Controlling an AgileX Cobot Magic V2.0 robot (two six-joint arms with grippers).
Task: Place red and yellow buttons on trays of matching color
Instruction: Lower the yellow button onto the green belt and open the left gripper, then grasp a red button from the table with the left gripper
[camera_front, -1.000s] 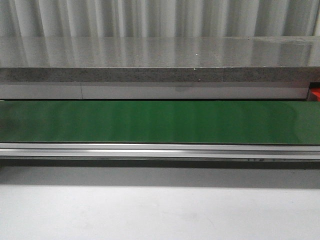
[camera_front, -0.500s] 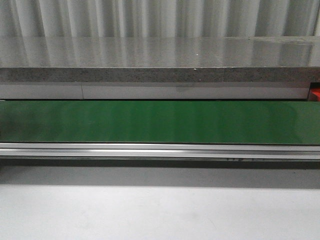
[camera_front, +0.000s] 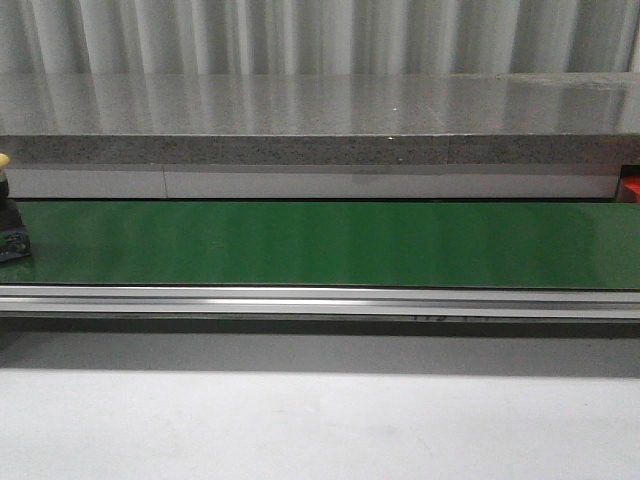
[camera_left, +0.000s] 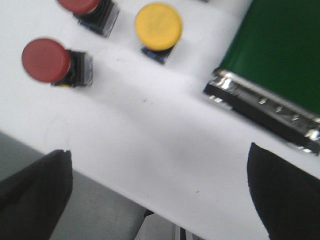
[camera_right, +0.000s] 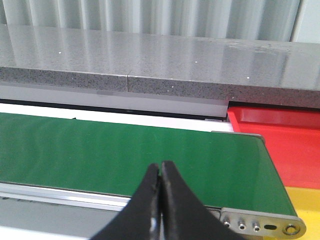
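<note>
While a yellow-capped button (camera_front: 8, 215) sits at the far left end of the green conveyor belt (camera_front: 320, 244) in the front view, neither arm appears in that picture. The left wrist view shows the left gripper (camera_left: 160, 200) spread wide, its two dark fingers (camera_left: 32, 195) standing well apart over a white table surface (camera_left: 150, 145) with nothing between them. Beyond those fingertips lie three more buttons on the white surface: a red button (camera_left: 46, 60) ahead of one finger, a second red button (camera_left: 80, 5) cut off by the picture edge farther out, and a yellow button (camera_left: 158, 26) just beside that one. Ahead of the other finger is the belt's metal end (camera_left: 260, 107).

From the right wrist view, the right gripper (camera_right: 160, 172) is closed, its black fingers (camera_right: 145, 200) pressed tip to tip and holding nothing. The bare belt runs directly past the tips. Off to one side beyond the belt's end lies the red tray (camera_right: 280, 145), with a corner of the yellow tray (camera_right: 307, 205) nearer the fingers.
</note>
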